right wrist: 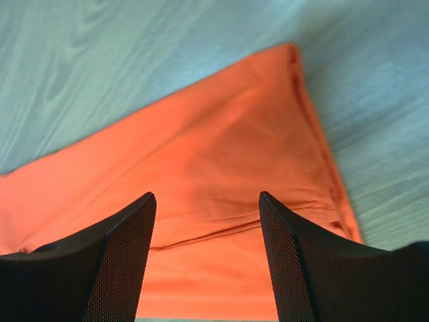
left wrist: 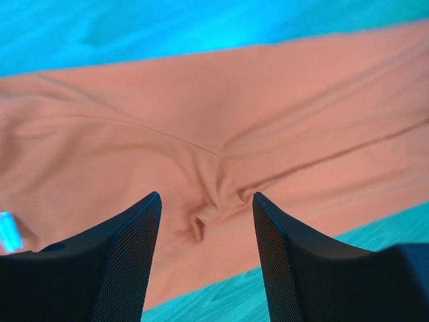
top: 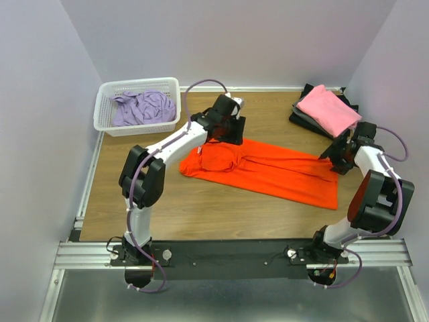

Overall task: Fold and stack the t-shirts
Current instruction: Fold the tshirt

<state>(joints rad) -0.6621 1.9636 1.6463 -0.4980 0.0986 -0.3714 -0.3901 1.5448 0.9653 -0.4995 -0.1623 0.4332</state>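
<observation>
The bright orange t-shirt (top: 275,171) lies spread across the middle of the table, bunched at its left end. My left gripper (top: 226,131) hangs open just above that left end; in the left wrist view the orange t-shirt (left wrist: 221,134) shows a small pucker between the jaws. My right gripper (top: 338,159) hangs open over the shirt's right end; the orange t-shirt (right wrist: 214,174) fills only part of the right wrist view. A pink t-shirt (top: 328,111) lies folded on dark folded shirts (top: 305,115) at the back right. A lavender t-shirt (top: 142,107) is crumpled in the basket.
The white lattice basket (top: 104,111) stands at the back left. Walls close in on the left, back and right. The metal rail (top: 221,251) runs along the near edge by the arm bases.
</observation>
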